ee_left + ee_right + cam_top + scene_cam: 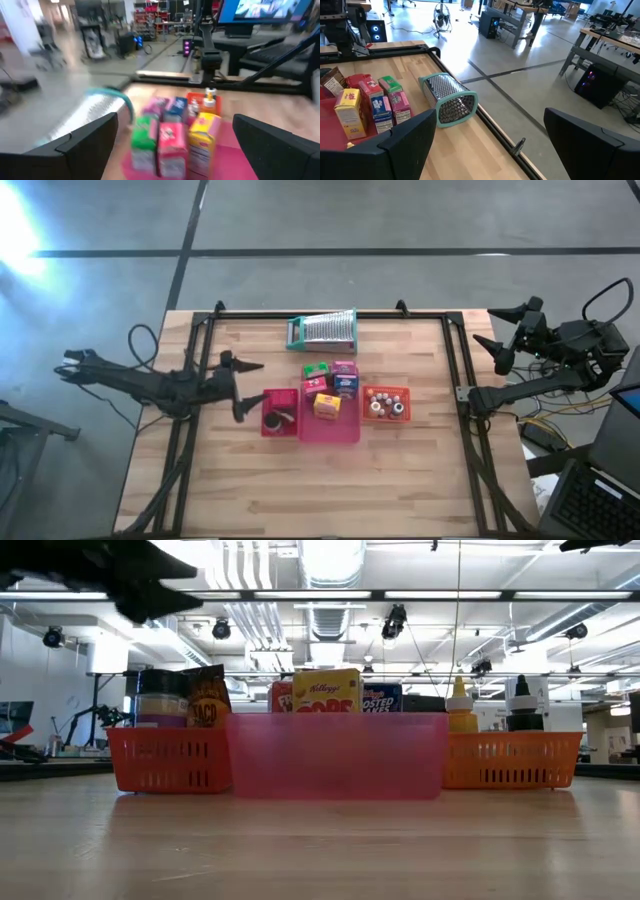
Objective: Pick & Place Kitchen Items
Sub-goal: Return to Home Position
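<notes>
The kitchen items sit mid-table in three trays. A pink tray point(340, 430) holds a yellow box point(326, 405), a red box point(313, 387), a green box point(316, 370), a pink box point(344, 367) and a blue box point(347, 385), all upright. A red tray point(268, 396) holds dark-lidded jars and a dark packet point(207, 698). An orange tray point(385, 391) holds small bottles point(460, 708). My left gripper point(250, 390) hangs open just left of the red tray, pointing level toward the boxes point(170, 142). My right gripper point(503, 332) is open, raised beyond the table's right edge.
A ribbed silver grater with a teal frame point(323, 330) lies on its side near the far edge, behind the trays. Black frame rails point(455, 360) run along the table's left, right and far sides. Bare wood point(330, 490) stretches from the trays to the near edge.
</notes>
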Robot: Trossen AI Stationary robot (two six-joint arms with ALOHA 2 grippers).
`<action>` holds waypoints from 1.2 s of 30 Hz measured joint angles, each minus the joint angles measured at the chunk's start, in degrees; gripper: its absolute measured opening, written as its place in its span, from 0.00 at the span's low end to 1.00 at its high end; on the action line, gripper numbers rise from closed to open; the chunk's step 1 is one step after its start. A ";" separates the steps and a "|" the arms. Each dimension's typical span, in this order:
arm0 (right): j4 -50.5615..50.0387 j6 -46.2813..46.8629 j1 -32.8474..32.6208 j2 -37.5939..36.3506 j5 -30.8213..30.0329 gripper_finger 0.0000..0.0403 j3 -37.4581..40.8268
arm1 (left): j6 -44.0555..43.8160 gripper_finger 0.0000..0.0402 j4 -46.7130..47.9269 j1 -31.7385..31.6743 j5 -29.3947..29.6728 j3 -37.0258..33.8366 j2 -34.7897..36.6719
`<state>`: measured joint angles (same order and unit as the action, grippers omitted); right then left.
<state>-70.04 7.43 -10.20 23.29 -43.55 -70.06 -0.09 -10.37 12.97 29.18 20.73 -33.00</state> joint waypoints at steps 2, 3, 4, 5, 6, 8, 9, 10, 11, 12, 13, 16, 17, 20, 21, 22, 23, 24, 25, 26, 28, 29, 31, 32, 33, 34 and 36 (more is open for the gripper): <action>0.00 0.00 0.00 0.00 0.00 0.90 0.00 | -4.81 0.99 0.37 0.00 -1.10 -1.83 1.94; 0.00 0.01 0.00 0.00 0.00 0.90 0.00 | -6.26 0.99 0.37 0.00 -1.22 -2.52 2.89; 0.00 -0.01 0.00 0.00 0.00 0.90 0.00 | -6.50 0.99 0.23 0.00 -1.39 -3.02 3.78; -0.02 -0.01 0.00 0.00 0.00 0.90 0.00 | -5.78 0.99 0.24 0.00 -2.18 -3.52 4.79; 0.00 -0.01 0.00 0.00 0.01 0.90 0.00 | -4.38 0.99 0.30 0.00 -3.49 -4.07 5.78; -0.01 -0.01 0.00 0.00 0.01 0.90 0.00 | -0.67 0.99 0.42 0.02 -6.91 -5.17 7.82; -0.01 -0.01 0.00 0.00 0.00 0.90 0.00 | 1.38 0.99 0.58 0.02 -8.57 -5.94 9.06; -0.02 0.00 -0.02 0.00 0.00 0.90 0.00 | 3.22 0.99 1.42 0.02 -9.91 -6.66 10.48; -0.01 -0.01 0.00 0.00 0.00 0.90 0.00 | 5.17 0.99 2.24 0.02 -11.25 -7.26 12.08; -0.02 -0.01 0.00 0.00 0.00 0.90 0.00 | 7.01 0.99 3.65 0.02 -12.48 -7.64 13.81; 0.00 0.01 -0.01 0.00 0.00 0.90 0.00 | 8.31 0.99 5.32 0.02 -13.25 -8.18 16.07; -0.01 0.01 0.00 0.00 0.01 0.90 0.00 | 9.63 0.99 10.04 0.02 -13.67 -9.88 22.50; -0.02 0.00 0.00 0.00 0.00 0.90 0.00 | 10.06 0.99 12.14 0.02 -13.68 -10.31 24.76; 0.00 -0.01 0.00 0.00 0.00 0.90 0.00 | 12.07 0.99 17.25 0.00 -14.13 -11.21 31.03; -0.02 -0.01 -0.02 -0.02 0.00 0.90 0.00 | 12.23 0.99 18.76 0.00 -14.73 -11.43 32.82; -0.02 0.01 0.00 -0.02 0.02 0.90 0.00 | 11.92 0.99 21.21 0.02 -15.18 -12.19 32.93; -0.02 0.00 0.00 -0.02 0.02 0.90 0.00 | 11.34 0.99 23.32 0.02 -15.25 -12.83 33.01; -0.02 -0.01 0.00 -0.02 0.01 0.90 0.00 | 11.07 0.99 22.98 0.02 -15.23 -12.74 32.90; -0.02 -0.01 -0.02 -0.02 0.01 0.90 0.00 | 10.98 0.99 22.16 0.04 -14.92 -12.40 32.88; -0.02 0.00 -0.02 -0.02 0.01 0.90 0.00 | 10.95 0.99 22.64 0.03 -13.94 -12.52 32.90; -0.02 -0.01 -0.02 -0.02 0.00 0.90 0.00 | 10.85 0.99 24.95 -0.01 -12.74 -13.42 32.90; 0.00 -0.01 -0.02 -0.02 0.02 0.90 0.00 | 10.88 0.99 23.96 0.00 -12.43 -13.48 32.92; 0.00 -0.01 -0.02 -0.02 0.04 0.90 0.00 | 10.81 0.99 24.12 0.00 -12.17 -14.42 32.92; 0.00 -0.01 0.00 -0.02 0.00 0.90 0.00 | 10.87 0.99 24.28 0.00 -11.67 -14.78 32.92; 0.00 0.00 -0.02 -0.02 0.02 0.90 0.00 | 10.86 0.98 23.97 0.00 -11.51 -15.28 32.92; -0.01 -0.01 -0.02 -0.02 0.02 0.90 0.00 | 10.87 0.96 23.69 0.00 -11.29 -15.48 32.92; 0.02 -0.01 -0.02 -0.02 0.02 0.90 0.00 | 10.85 0.92 23.45 0.02 -10.98 -15.58 32.92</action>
<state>-70.02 7.42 -10.22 23.27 -43.53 -70.06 10.76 13.08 12.99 18.21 5.15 -0.08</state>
